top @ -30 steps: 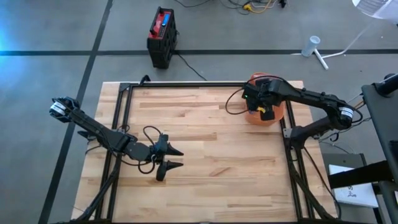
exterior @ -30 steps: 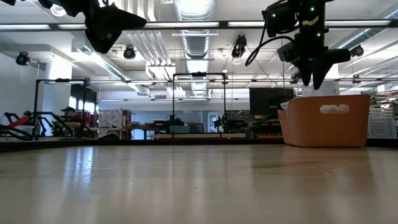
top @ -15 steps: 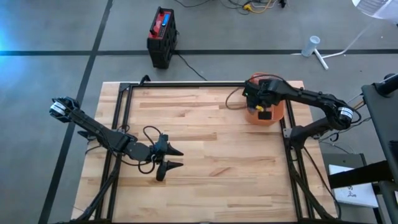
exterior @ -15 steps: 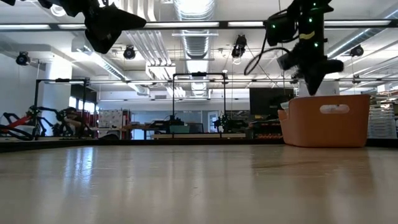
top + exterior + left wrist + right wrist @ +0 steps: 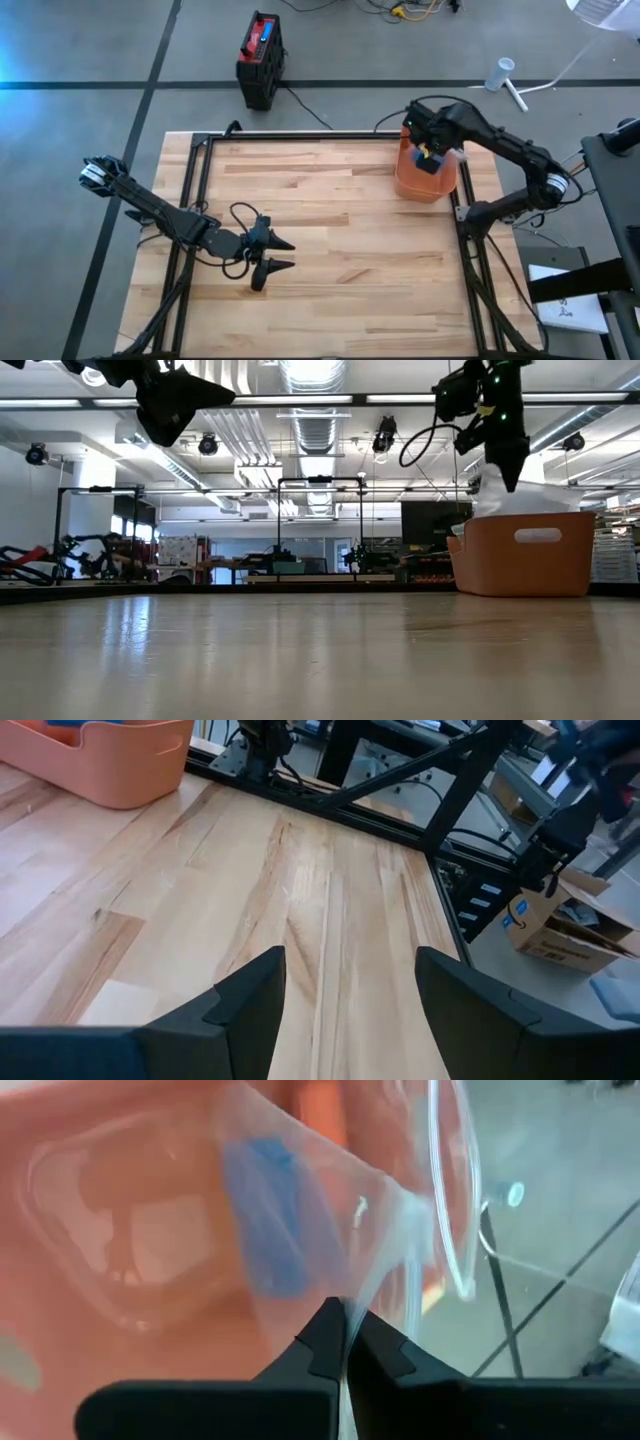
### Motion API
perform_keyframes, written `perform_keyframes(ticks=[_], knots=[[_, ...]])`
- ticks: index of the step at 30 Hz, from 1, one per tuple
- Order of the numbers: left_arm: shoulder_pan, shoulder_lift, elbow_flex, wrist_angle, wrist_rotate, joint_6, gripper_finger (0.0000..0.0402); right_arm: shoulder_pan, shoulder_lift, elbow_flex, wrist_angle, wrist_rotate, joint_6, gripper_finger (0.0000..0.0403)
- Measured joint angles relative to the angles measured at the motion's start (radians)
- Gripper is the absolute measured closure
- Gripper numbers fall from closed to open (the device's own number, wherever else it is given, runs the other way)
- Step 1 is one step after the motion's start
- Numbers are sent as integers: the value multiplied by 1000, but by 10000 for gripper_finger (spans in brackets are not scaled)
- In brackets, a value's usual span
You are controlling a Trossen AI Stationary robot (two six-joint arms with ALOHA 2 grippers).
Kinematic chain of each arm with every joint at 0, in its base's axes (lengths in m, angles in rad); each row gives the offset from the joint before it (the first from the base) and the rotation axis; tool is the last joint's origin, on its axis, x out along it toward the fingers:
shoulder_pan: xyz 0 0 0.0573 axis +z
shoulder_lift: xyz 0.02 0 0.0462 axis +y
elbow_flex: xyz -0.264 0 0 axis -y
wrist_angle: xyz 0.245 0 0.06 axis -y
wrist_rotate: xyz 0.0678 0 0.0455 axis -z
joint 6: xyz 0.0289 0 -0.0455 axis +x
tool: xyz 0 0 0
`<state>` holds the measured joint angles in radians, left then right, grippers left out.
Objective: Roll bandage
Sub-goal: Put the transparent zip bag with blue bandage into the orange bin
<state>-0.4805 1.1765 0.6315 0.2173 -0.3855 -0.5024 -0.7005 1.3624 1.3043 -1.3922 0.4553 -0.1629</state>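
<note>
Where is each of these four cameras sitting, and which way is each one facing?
High view: overhead, straight down on the table; both arms show.
Low view: at tabletop height, looking across into the room; right gripper lifts a clear bag from the orange bin.
Left wrist view: past open fingers, over bare wood.
Right wrist view: shut fingers pinching the bag.
All four show the bin.

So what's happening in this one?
The right pincer is shut on a clear plastic bag with something blue inside, holding it partly out of the orange bin at the table's far right corner. In the low view the bag shows above the bin's rim. The left pincer waits open above the near left part of the table, holding nothing. No bandage is laid out on the wood yet.
</note>
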Motion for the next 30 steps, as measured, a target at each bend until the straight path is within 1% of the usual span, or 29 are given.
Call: perform_keyframes(ticks=[6, 8, 12, 13, 16, 17, 21, 24, 27, 30], knots=[[0, 0, 0, 0, 3, -7, 187, -43, 49, -77, 175, -3, -154, 402], [0, 0, 0, -1, 3, -3, 187, -55, 83, -95, 192, -5, -196, 402], [0, 0, 0, -1, 3, 24, 187, -92, 164, -117, 210, -3, -201, 402], [0, 0, -1, -1, 3, 24, 187, -101, 182, -119, 220, 20, -193, 403], [-2, 0, -5, -3, 11, 23, 187, -125, 225, -126, 294, 133, -118, 397], [-2, 0, -6, -2, 15, 23, 187, -130, 233, -126, 308, 151, -103, 392], [-3, 0, -6, 3, 18, 24, 187, -131, 237, -123, 334, 145, -97, 354], [-3, 0, -6, 7, 18, 26, 187, -125, 201, -122, 370, 137, -96, 315], [-2, 0, -6, 8, 18, 26, 187, -124, 156, -123, 412, 82, -91, 273], [-3, 0, -6, 14, 18, 23, 187, -124, 113, -124, 430, 68, -74, 233]])
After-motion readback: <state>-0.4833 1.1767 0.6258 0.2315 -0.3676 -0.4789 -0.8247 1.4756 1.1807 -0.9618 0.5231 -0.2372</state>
